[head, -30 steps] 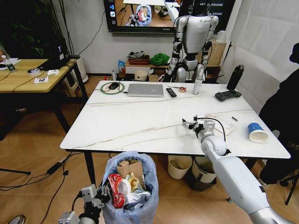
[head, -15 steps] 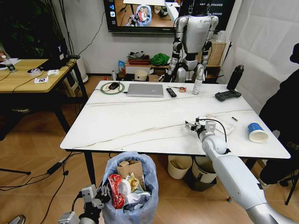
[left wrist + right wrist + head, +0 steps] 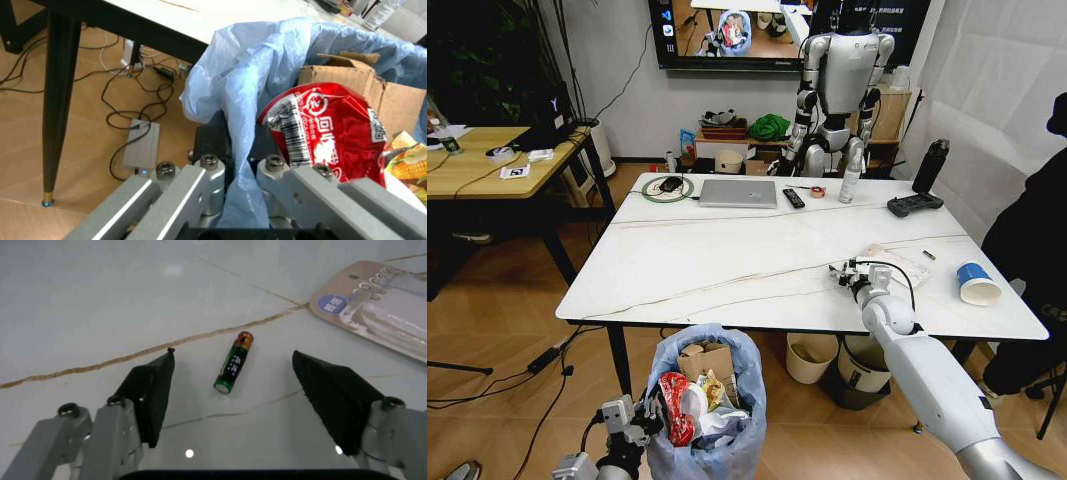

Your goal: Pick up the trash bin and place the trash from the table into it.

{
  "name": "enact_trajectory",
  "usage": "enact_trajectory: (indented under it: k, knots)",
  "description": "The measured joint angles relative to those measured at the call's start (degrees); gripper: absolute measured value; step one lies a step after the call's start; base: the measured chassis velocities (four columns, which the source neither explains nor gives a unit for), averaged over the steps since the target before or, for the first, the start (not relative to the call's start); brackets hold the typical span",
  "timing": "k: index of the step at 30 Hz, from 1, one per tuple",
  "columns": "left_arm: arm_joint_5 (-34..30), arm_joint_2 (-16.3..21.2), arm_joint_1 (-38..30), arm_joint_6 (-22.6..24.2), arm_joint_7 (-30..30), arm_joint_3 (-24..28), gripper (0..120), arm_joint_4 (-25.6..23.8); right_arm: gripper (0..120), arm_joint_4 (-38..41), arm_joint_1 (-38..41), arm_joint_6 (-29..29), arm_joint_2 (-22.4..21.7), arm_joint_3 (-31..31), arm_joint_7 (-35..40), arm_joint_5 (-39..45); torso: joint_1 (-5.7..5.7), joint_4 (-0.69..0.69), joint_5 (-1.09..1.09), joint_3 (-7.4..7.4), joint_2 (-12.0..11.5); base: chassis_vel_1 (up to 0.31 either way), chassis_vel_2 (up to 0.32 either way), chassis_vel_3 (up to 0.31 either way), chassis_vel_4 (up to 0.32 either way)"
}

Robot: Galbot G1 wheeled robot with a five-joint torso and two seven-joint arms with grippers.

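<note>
Over by the table's [image 3: 727,260] right near edge, the right pincer [image 3: 230,390] hangs wide open just above a small battery [image 3: 233,362] lying between its fingers, beside a clear plastic pack [image 3: 383,305]. Below the near edge, the left pincer [image 3: 233,175] grips the trash bin [image 3: 702,410] by its blue bag.

We see the large white marble-veined counter [image 3: 727,265] ahead, with the small trash bin lined with a crinkly light-blue plastic bag [image 3: 710,420] on the floor before its near edge, left of centre. In the bin: crumpled brown cardboard [image 3: 360,87] behind a red wrapper [image 3: 327,132]. The left gripper [image 3: 632,425] sits at the bin's left rim. The right gripper [image 3: 852,273] is over the counter's right part, a small green battery [image 3: 232,367] between its fingers [image 3: 150,390], a flat clear plastic pack [image 3: 383,310] just beyond. A blue-white paper cup [image 3: 978,283] lies on its side farther right.
</note>
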Motion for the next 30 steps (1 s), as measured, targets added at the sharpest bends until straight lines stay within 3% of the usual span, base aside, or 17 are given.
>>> enact_trajectory:
  k: [3,9,18,30]
  knots:
    - [-0.01,0.01,-0.01,0.00,-0.01,0.03,1,0.00,58,0.12,-0.20,0.03,-0.08,-0.01,-0.01,0.01,0.00,0.00,0.01,0.00,0.00,0.000,0.000,0.000,0.000]
    - [-0.09,0.20,-0.17,0.07,-0.07,0.22,1,0.03,31,1.36,-1.64,0.07,-1.21,-0.13,-0.03,0.01,0.00,0.01,0.01,0.00,0.00,0.000,0.000,0.000,0.000]
    - [-0.30,0.52,-0.33,0.11,-0.11,0.33,1,0.10,2,2.04,-2.92,0.10,-1.89,-0.24,-0.01,-0.06,0.00,0.00,0.00,-0.01,0.01,0.000,0.000,0.000,0.000]
    - [-0.43,0.74,-0.54,0.14,-0.14,0.31,1,0.35,0,4.46,-4.43,0.69,-3.28,-0.42,-0.71,1.26,0.02,0.02,0.05,0.02,-0.02,0.000,0.000,0.000,0.000]
